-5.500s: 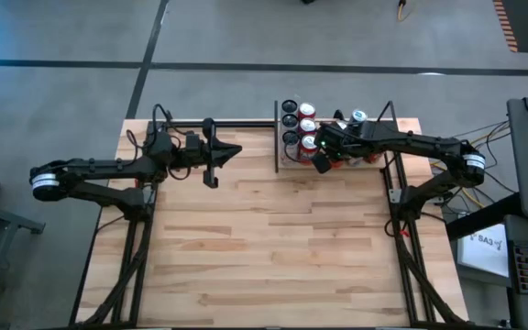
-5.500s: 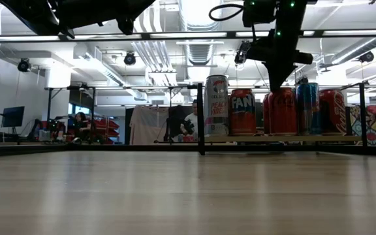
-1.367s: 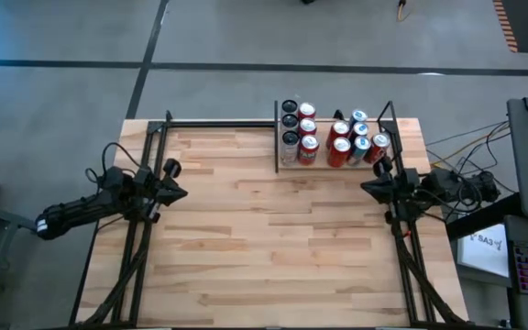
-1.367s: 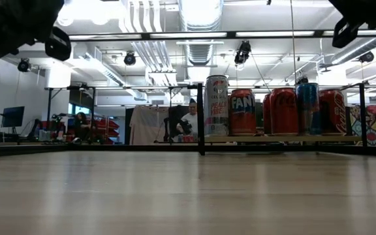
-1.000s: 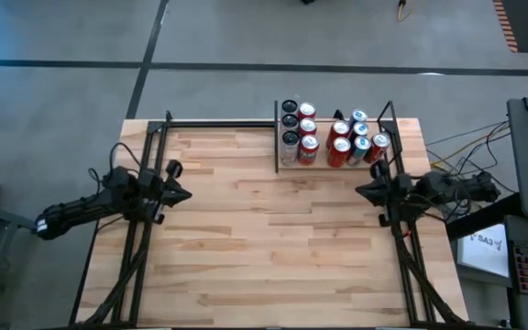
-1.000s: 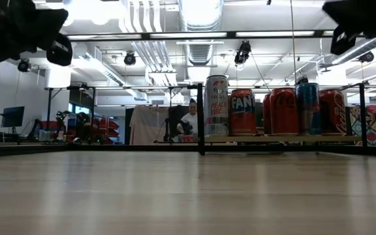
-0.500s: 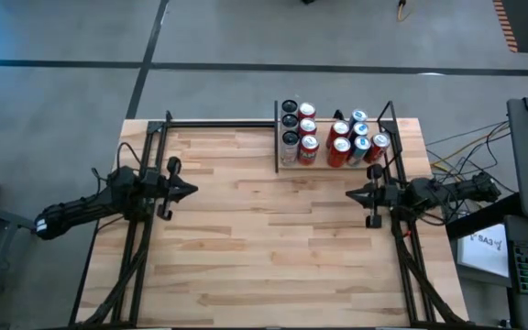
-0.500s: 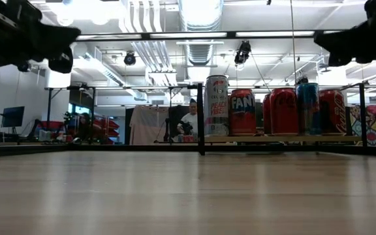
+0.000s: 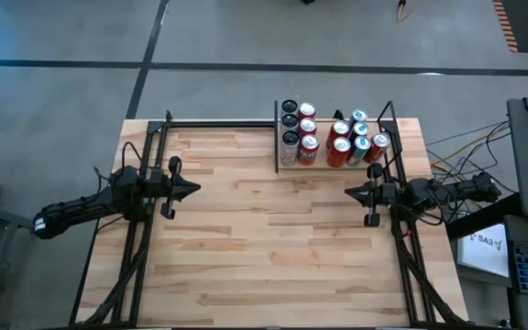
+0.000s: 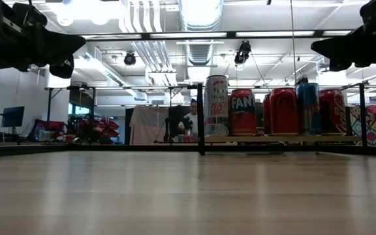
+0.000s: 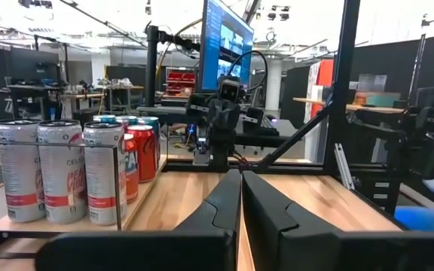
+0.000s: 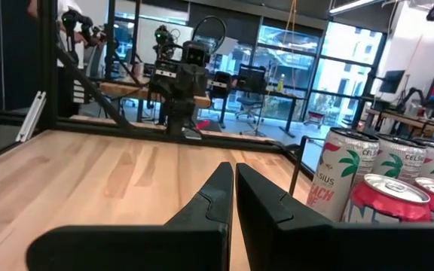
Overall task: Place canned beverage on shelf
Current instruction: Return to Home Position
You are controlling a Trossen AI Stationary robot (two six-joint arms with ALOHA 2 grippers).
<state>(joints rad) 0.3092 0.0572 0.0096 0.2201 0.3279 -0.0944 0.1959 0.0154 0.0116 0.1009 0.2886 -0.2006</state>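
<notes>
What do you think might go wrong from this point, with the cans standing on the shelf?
The right pincer rests, shut, just in front of the shelf; a stray swing might clip the corner can. The cans stand packed close, so one knock may topple several. The left pincer is well clear.

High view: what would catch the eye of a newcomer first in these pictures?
A cluster of cans, white, red and blue, stands on the shelf at the table's far edge, right of centre. The left end effector and right end effector, both shut, hang over opposite sides of the table, pointing at each other.
</notes>
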